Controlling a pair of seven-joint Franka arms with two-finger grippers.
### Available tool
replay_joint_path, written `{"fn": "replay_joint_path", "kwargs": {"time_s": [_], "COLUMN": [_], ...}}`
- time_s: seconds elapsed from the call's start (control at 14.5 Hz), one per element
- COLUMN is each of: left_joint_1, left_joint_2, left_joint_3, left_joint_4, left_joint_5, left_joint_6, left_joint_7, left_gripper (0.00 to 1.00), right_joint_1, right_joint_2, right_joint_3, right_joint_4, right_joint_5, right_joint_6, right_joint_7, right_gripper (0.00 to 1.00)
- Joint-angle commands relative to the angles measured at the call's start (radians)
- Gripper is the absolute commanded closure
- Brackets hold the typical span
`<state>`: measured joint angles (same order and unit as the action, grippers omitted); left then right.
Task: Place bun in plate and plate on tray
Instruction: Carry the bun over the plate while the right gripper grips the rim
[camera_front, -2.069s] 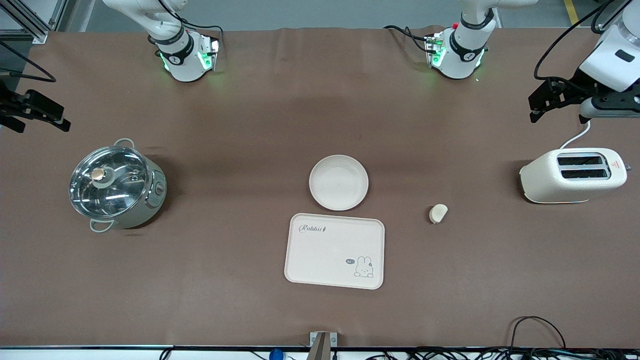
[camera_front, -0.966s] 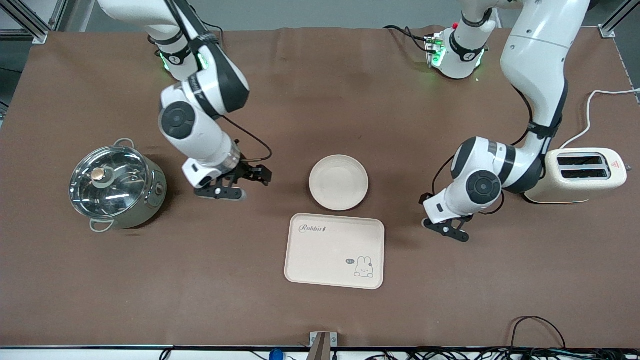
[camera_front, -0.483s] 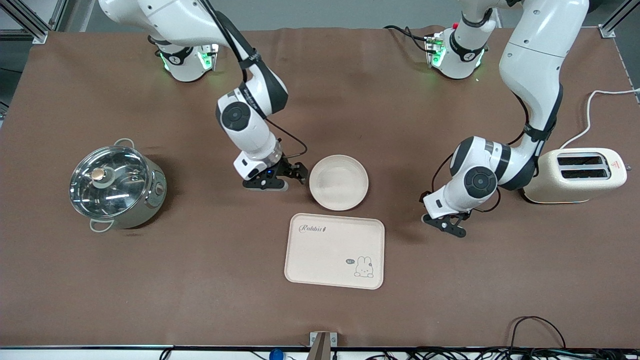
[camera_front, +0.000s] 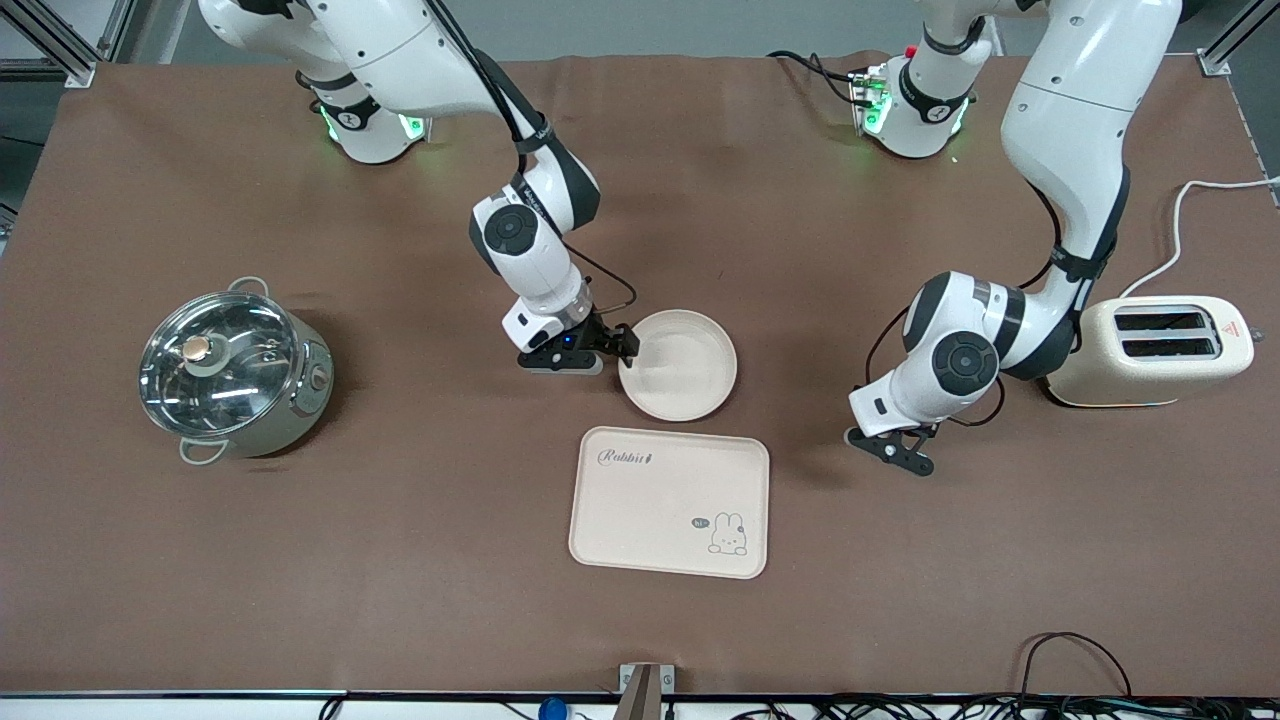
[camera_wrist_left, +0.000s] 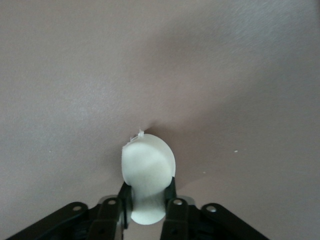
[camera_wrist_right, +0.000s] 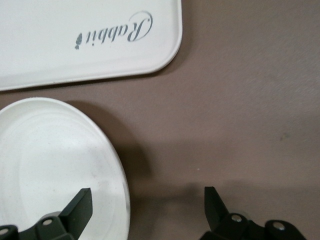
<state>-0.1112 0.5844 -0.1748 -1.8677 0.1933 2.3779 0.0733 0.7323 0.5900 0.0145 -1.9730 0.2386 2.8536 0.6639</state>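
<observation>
The bun (camera_wrist_left: 147, 160), a pale cream lump, sits between the fingers of my left gripper (camera_wrist_left: 147, 192), which is shut on it low at the brown table. In the front view the left gripper (camera_front: 893, 449) hides the bun, toward the left arm's end of the table from the tray (camera_front: 668, 502). The round cream plate (camera_front: 690, 375) lies just farther from the front camera than the tray. My right gripper (camera_front: 612, 350) is open astride the plate's rim, one finger over the plate (camera_wrist_right: 50, 165) and one outside. The right wrist view shows its open span (camera_wrist_right: 147, 205) and the tray's lettered corner (camera_wrist_right: 75, 40).
A steel pot with a glass lid (camera_front: 232, 372) stands toward the right arm's end of the table. A cream toaster (camera_front: 1150, 350) with its white cable stands toward the left arm's end, close to the left arm's elbow.
Both arms came in from the table's ends. The right gripper moved across to the plate's rim. The left gripper came down over the bun, which it now covers, and has barely moved since.
</observation>
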Motion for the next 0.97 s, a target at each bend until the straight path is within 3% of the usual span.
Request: {"fn": "replay_joint_path", "kwargs": {"time_s": [0.0, 0.21, 0.34, 0.48, 0.55, 0.9], "left_joint_1": [0.005, -0.019, -0.027, -0.071, -0.114, -0.221], "left_joint_2": [-0.037, -0.032, -0.020, 0.009, 0.024, 0.115], "left_joint_3": [-0.057, -0.106, -0.156, -0.183, -0.183, -0.184], "left_joint_4": [0.022, 0.123, 0.160, 0.182, 0.196, 0.275], "left_joint_5": [-0.014, -0.064, -0.107, -0.150, -0.153, -0.187], "left_joint_6": [-0.032, -0.156, -0.172, -0.172, -0.172, -0.137], "left_joint_7": [-0.051, -0.212, -0.336, -0.511, -0.592, -0.844], "left_gripper": [0.95, 0.95, 0.96, 0.96, 0.96, 0.91], "right_joint_1": [0.032, 0.033, 0.035, 0.039, 0.044, 0.038], "right_joint_2": [0.027, 0.047, 0.054, 0.057, 0.057, 0.062], "right_joint_3": [-0.011, -0.011, -0.011, -0.011, -0.011, -0.011], "right_joint_4": [0.028, 0.046, 0.057, 0.060, 0.062, 0.062], "right_joint_5": [0.024, 0.022, 0.022, 0.022, 0.024, 0.022], "right_joint_6": [0.006, 0.006, 0.006, 0.007, 0.010, 0.010], "right_joint_7": [0.020, 0.020, 0.020, 0.020, 0.022, 0.017], "right_gripper": [0.23, 0.49, 0.66, 0.95, 1.00, 1.00]}}
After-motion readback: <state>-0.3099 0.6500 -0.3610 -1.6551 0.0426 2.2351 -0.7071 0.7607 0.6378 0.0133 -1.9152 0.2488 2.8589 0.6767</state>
